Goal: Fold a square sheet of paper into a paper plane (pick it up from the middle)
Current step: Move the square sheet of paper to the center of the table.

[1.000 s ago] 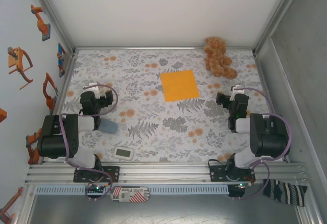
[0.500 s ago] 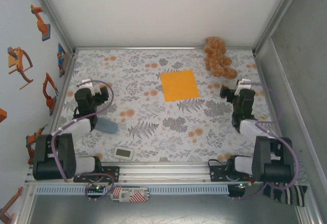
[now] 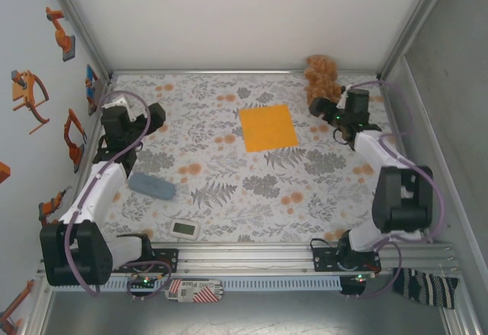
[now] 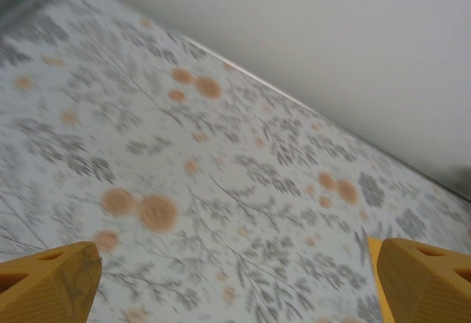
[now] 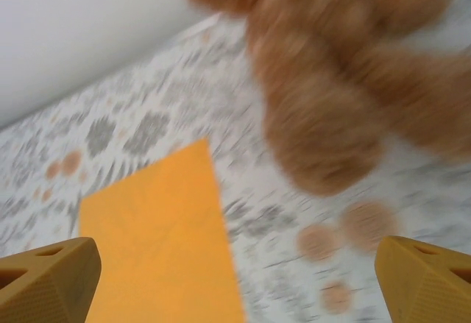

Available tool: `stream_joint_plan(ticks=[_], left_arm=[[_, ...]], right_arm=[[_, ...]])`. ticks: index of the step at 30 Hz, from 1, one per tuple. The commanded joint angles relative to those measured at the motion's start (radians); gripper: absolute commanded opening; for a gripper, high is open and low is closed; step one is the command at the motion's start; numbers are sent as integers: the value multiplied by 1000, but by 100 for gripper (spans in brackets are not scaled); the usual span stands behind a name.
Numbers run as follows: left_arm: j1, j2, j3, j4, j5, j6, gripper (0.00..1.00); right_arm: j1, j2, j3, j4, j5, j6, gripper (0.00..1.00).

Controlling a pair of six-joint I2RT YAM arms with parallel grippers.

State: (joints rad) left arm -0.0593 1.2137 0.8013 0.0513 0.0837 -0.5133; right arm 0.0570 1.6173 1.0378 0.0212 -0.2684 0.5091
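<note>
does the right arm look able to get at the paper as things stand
Probably yes: the right pincer is open beside the paper, bare cloth between them; the toy lies farther back, off that path.

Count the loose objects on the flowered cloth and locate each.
4: the orange paper sheet at centre back, the plush toy in the far right corner, a grey-blue block near left, a small white device at the near edge. More may lie hidden.
</note>
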Motion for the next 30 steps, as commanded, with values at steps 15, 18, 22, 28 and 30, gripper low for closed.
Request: stream_joint_plan(ticks=[15, 18, 22, 28, 30], left_arm=[[-114, 181, 74, -61, 232, -145, 96], [-124, 208, 85, -76, 242, -144, 96], [-137, 242, 101, -85, 244, -146, 96], [-164, 302, 134, -106, 244, -163, 96], [-172, 319, 132, -101, 245, -184, 96]], right_arm=[[241, 587, 587, -272, -31, 157, 88], [248, 617, 608, -298, -27, 159, 88], [256, 624, 595, -327, -19, 161, 88], [279, 569, 462, -355, 4, 204, 84], [295, 520, 377, -368, 35, 250, 84]])
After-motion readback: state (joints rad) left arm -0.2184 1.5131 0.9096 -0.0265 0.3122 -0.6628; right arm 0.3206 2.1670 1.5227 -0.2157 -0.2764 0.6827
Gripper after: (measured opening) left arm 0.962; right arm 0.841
